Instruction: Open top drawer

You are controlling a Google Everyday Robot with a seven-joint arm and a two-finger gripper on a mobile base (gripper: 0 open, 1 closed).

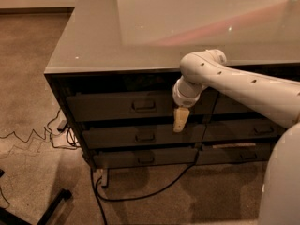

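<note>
The top drawer [108, 108] is a wide dark grey front just under the desk top on the left stack, with a small metal pull [144, 105] at its centre. It sits flush with the frame, shut. My gripper [179, 121] hangs tip-down from the white arm [234, 86], in front of the drawer's right end. It is a little right of and slightly below the pull, apart from it, with its tip in front of the upper part of the second drawer [117, 137].
The glossy grey desk top [140, 27] overhangs the drawers. A third drawer [140, 158] lies below, and another drawer stack [243, 130] stands to the right. Black cables [140, 196] and a power brick [62, 124] lie on the carpet. A dark chair leg [49, 210] is lower left.
</note>
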